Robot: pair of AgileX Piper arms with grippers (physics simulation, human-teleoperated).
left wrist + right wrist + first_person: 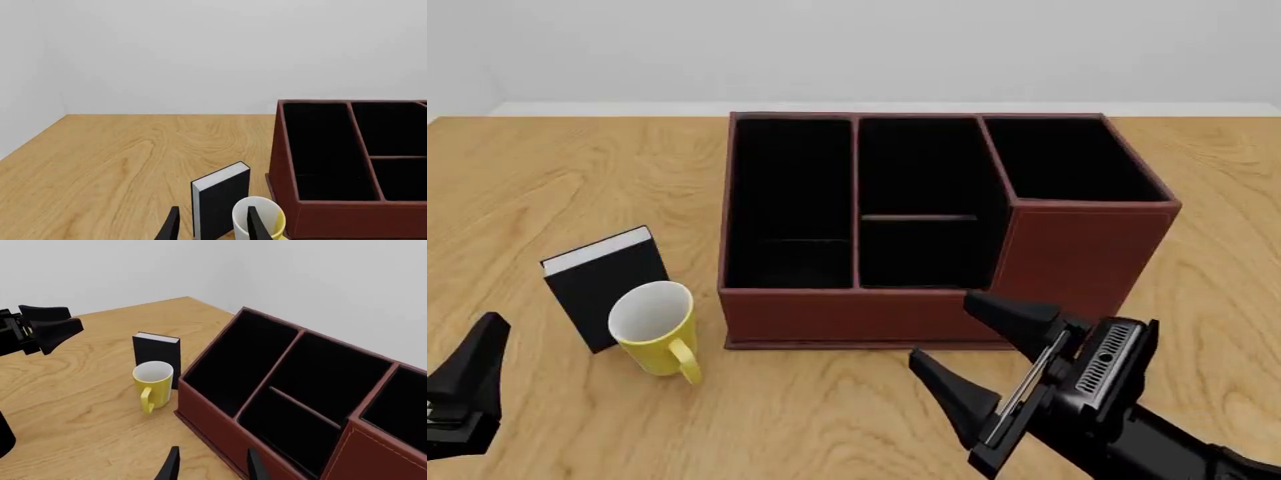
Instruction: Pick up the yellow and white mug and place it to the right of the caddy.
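Note:
The yellow and white mug (657,328) stands upright on the table just left of the caddy's front left corner, with its handle toward the near side. It also shows in the left wrist view (272,219) and the right wrist view (153,381). The caddy (854,315) is a large reddish-brown box with black compartments at the table's middle. Its taller section is at the right. My left gripper (467,375) is open and empty, near and left of the mug. My right gripper (948,330) is open and empty, in front of the caddy's front wall.
A small black book with white edges (605,285) stands just behind and left of the mug, touching or nearly touching it. The wooden table (1214,270) shows bare to the right of the caddy. A white wall lies beyond the far edge.

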